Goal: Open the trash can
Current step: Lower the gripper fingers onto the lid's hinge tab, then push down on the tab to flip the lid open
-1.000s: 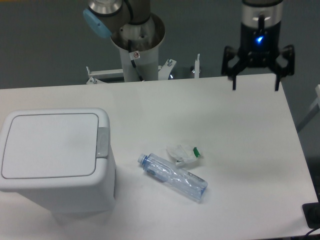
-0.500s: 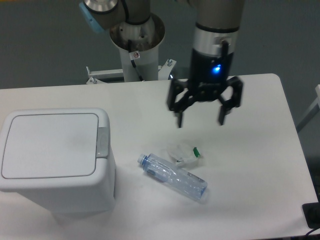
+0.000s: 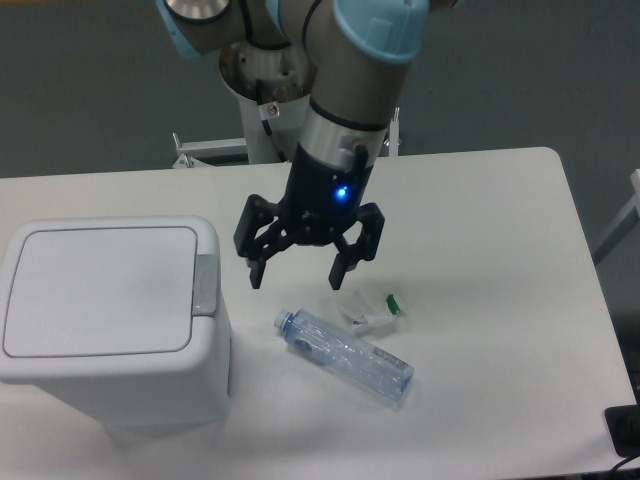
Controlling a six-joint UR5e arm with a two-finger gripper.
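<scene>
Your claw point(image 3: 297, 278), jaws wide, has swung left toward the bin point(image 3: 110, 320); lid still shut, tab point(image 3: 206, 285) next.

A clear bottle point(image 3: 347, 354) lies beside a crumpled wrapper point(image 3: 366, 309).

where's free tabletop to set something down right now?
Bare: the right side of the table, right of the clear bottle and crumpled wrapper, and the far strip behind the trash can. Crowded: the middle, where the open gripper hangs between the bin's grey tab and the bottle.
</scene>
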